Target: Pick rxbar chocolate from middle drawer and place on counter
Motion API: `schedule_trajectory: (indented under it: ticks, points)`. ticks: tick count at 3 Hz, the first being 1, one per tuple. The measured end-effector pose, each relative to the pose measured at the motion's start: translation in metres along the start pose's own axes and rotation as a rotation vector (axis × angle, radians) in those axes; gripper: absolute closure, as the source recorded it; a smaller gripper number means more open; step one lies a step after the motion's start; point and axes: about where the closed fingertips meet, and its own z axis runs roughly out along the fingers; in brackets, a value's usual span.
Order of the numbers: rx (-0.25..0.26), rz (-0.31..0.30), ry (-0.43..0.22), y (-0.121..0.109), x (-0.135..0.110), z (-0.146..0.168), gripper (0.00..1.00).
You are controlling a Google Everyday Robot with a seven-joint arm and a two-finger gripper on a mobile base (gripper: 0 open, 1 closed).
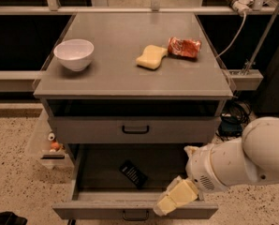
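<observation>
Partly covering middle drawer (92, 210) front, claw (176, 199) clear of rxbar chocolate (133, 174).

White bowl (74, 54) upright, upper left of centre. Yellow sponge (151, 57) upper middle. Red shiny packet (184, 47) just beside it to the right; contact unclear. Closed grey drawer (92, 130) with black handle (135, 129), centre frame. Pale cable (233, 32) hangs at upper right. Speckled floor (13, 182) lower left. Gripper (177, 198) low, right of centre.
</observation>
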Motion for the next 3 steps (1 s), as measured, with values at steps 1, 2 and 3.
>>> schedule_trajectory:
  ticks: [1,2,3]
  points:
    - [0.005,0.073,-0.011,-0.002,0.006,0.006,0.00]
    - [0.018,0.205,0.001,-0.011,0.052,0.058,0.00]
    - [0.067,0.274,0.004,-0.027,0.082,0.101,0.00]
